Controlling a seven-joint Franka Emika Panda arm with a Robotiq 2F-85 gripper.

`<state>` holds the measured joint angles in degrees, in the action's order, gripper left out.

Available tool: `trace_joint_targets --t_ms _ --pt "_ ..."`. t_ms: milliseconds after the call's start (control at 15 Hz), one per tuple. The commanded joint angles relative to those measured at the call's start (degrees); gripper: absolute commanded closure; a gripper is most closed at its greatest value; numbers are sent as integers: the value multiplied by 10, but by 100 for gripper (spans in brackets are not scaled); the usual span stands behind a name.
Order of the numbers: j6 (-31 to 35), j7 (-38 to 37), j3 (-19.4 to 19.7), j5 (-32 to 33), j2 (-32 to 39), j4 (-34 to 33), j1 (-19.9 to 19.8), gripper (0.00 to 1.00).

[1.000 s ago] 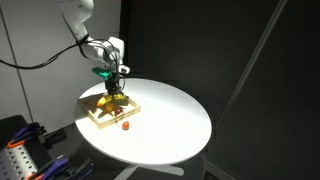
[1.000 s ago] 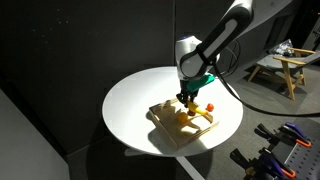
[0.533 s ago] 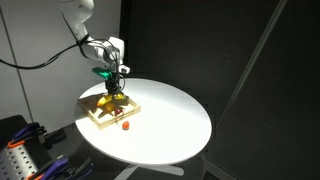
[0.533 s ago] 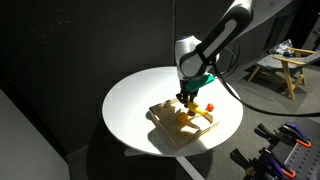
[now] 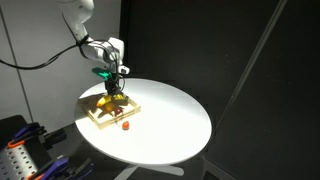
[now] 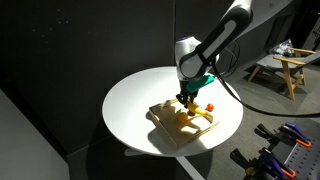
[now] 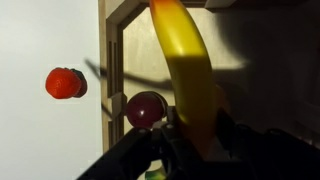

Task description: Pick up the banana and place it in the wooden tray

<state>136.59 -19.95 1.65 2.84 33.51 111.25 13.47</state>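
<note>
The banana (image 7: 185,60) is yellow and slightly curved, and it runs up from between my fingers in the wrist view. My gripper (image 7: 190,140) is shut on the banana's lower end. In both exterior views the gripper (image 5: 115,88) (image 6: 187,97) hangs low over the wooden tray (image 5: 96,117) (image 6: 163,128) at the edge of the round white table. The tray's light rim (image 7: 110,60) runs along the banana's left side. The banana lies over the tray's shaded bottom. I cannot tell whether it touches the bottom.
A dark red ball (image 7: 146,108) lies inside the tray beside the banana. A small orange-red round object (image 7: 64,83) (image 5: 125,125) (image 6: 209,106) sits on the white table (image 5: 170,120) just outside the tray. Dark curtains hang behind the table.
</note>
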Motion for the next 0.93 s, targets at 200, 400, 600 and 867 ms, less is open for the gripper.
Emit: trace_joint_targets --t_ms 200,400,600,867 --pt "-8 -7 -8 3 7 -19 2 84" --pt "-11 -9 -12 3 12 -30 5 84" --pt "-12 -13 -14 7 23 -43 13 84" --pt "-11 -14 -16 8 39 -58 26 84"
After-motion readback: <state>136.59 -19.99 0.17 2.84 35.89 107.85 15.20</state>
